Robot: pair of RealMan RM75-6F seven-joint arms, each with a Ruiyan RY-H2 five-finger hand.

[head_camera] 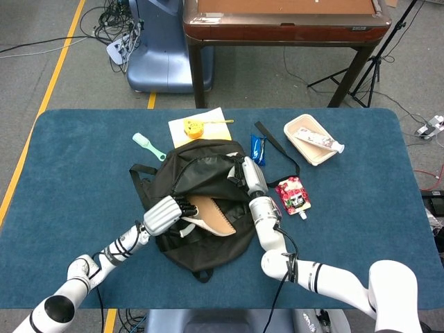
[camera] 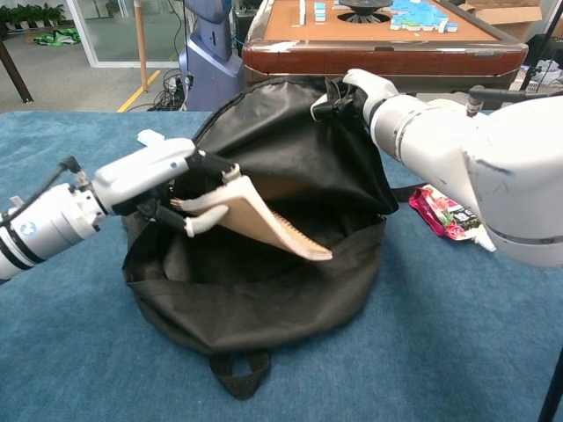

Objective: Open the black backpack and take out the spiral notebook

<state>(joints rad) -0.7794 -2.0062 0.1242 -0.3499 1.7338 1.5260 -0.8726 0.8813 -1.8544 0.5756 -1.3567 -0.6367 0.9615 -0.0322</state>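
The black backpack [head_camera: 201, 243] [camera: 264, 299] lies open in the middle of the blue table. A tan-covered spiral notebook [head_camera: 215, 216] [camera: 268, 221] sticks out of its opening, tilted, with the wire spine along its upper right edge. My left hand [head_camera: 164, 215] [camera: 171, 180] grips the notebook's near end, thumb under the cover. My right hand [head_camera: 246, 177] [camera: 356, 92] pinches the upper flap of the backpack and holds it raised, keeping the mouth wide.
Behind the bag lie a yellow sheet with a tape measure [head_camera: 193, 127], a teal brush [head_camera: 148, 146], a blue packet [head_camera: 258, 148] and a white tray [head_camera: 312, 139]. A red pouch [head_camera: 293, 196] [camera: 444, 214] sits right of the bag. A brown table [head_camera: 284, 21] stands beyond.
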